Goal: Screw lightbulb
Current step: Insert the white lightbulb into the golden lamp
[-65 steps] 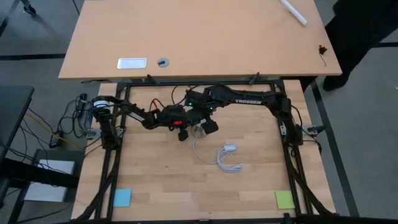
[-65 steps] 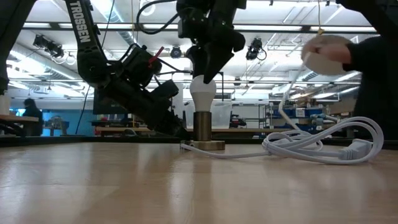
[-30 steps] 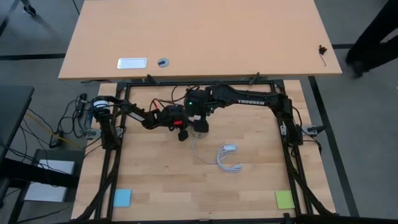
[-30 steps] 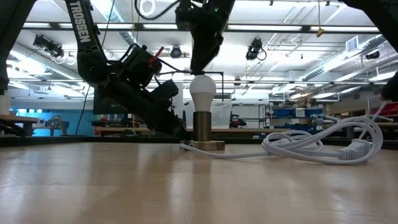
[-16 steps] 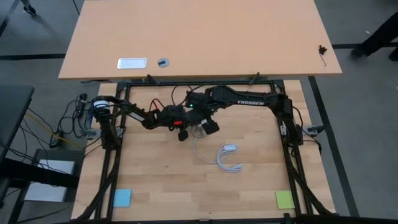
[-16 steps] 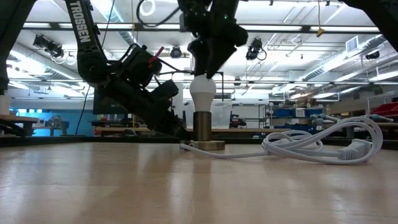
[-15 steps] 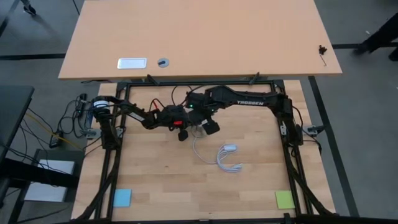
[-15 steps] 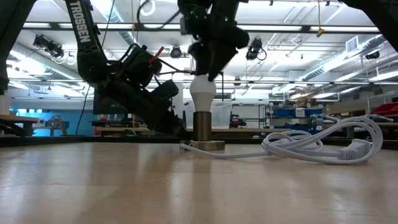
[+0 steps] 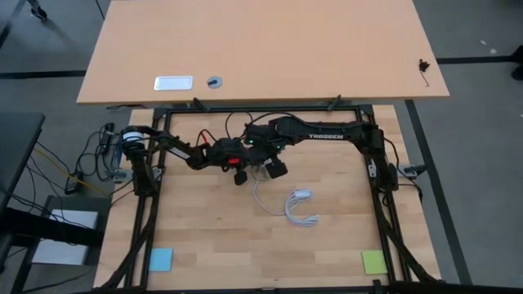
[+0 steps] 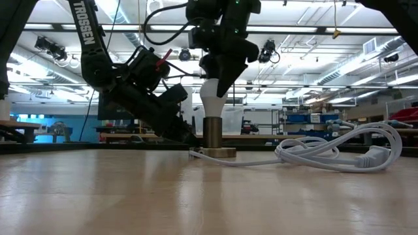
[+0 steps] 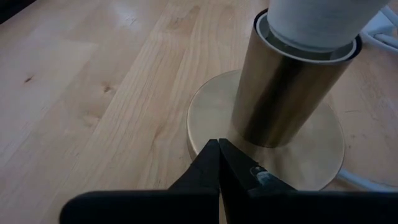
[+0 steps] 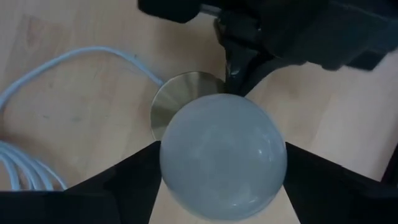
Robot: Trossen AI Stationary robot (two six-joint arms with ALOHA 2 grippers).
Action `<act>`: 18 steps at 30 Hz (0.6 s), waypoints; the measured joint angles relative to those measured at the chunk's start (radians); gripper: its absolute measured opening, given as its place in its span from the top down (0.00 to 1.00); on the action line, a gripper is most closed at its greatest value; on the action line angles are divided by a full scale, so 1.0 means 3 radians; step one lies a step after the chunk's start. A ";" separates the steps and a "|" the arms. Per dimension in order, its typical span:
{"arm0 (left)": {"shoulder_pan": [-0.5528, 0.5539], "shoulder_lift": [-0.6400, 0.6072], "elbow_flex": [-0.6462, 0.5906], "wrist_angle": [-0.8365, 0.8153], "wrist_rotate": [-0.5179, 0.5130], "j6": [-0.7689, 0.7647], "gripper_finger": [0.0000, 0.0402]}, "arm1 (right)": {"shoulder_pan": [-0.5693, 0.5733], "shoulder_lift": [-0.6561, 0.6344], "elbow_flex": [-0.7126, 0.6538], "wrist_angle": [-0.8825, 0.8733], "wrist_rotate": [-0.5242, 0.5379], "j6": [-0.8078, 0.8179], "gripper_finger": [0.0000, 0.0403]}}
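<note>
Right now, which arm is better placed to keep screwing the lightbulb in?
The right. Its claw already grips the lightbulb from above, while the left claw, shut, presses on the socket base, steadying it.

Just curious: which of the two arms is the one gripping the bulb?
The right arm. Its end effector comes down from above and clasps the lightbulb; the left end effector is shut, pressing the brass base.

Pale wood-plank desk [image 9: 212, 237] inside a black frame, brass socket base [image 10: 212, 153] standing near its middle (upright brass tube on a flat disc), coiled white cord [image 9: 300, 208] just beside it, blue note [image 9: 161, 260] and green note [image 9: 374, 262] at the two near corners
</note>
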 joint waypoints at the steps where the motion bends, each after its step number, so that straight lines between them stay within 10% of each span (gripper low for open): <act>1: 0.0001 0.0000 0.0000 0.0000 0.0000 0.0000 0.99 | -0.0006 0.0000 0.0000 0.0001 0.0001 0.0113 0.24; 12: 0.0003 0.0000 0.0000 0.0003 -0.0011 0.0000 0.99 | -0.0061 -0.0001 -0.0001 0.0000 -0.0011 0.2637 0.23; 18: 0.0003 0.0001 0.0000 0.0001 -0.0008 0.0000 0.99 | -0.0029 -0.0001 0.0048 -0.0036 -0.0083 0.2810 0.19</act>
